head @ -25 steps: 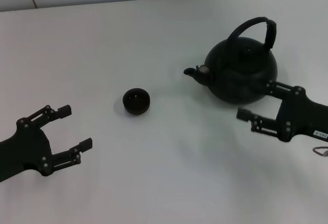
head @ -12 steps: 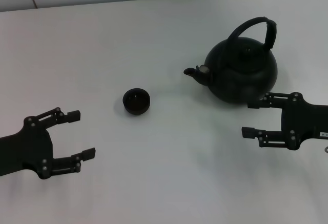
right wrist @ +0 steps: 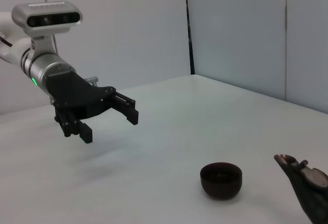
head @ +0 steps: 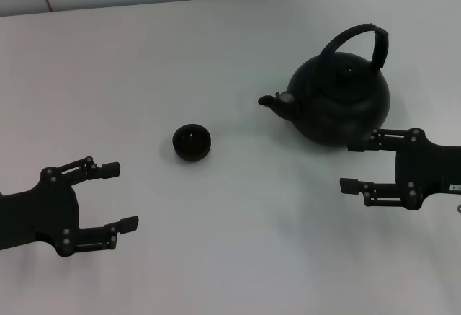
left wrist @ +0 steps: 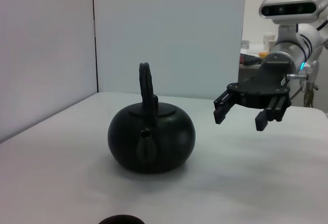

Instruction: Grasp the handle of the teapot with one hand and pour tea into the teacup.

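The matte-black teapot [head: 340,99] stands on the white table at the right, spout pointing left, its arched handle [head: 360,41] upright over the lid. It also shows in the left wrist view [left wrist: 151,137]. The tiny black teacup [head: 191,143] sits left of the spout, apart from it; it shows in the right wrist view [right wrist: 221,179] too. My right gripper [head: 351,165] is open and empty, just in front of the teapot's right side. My left gripper [head: 119,196] is open and empty, near the front left, well short of the teacup.
The white table [head: 238,257] runs back to a wall edge at the far side. Grey panel walls stand behind the table in the wrist views.
My left gripper has moved right and a little nearer me. My right gripper has swung to point left and now holds still beside the teapot.
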`<state>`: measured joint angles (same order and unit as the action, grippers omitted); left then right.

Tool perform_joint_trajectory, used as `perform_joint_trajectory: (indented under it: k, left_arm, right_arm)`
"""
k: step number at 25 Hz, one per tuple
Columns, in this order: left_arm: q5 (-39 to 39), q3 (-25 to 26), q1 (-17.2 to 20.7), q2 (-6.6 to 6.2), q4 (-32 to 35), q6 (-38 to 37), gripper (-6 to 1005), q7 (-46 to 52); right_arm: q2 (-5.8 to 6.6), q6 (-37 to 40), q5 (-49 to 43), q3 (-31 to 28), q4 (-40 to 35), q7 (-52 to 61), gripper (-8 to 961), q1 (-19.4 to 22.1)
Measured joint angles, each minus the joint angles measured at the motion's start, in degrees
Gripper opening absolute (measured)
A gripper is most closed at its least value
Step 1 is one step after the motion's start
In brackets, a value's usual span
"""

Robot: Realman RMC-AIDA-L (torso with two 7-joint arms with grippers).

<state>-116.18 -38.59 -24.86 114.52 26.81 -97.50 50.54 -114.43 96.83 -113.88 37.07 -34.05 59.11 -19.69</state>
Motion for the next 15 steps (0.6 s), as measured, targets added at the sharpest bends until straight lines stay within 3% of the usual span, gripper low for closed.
perform_joint_trajectory:
  k: [15]
  left_arm:
    - [0.02,0.14,0.32,-0.24,0.50,-0.72,864,0.08]
  right_arm:
    - [-0.18,-0.24,-1.06,0.26,0.03,0.05,716,0.08]
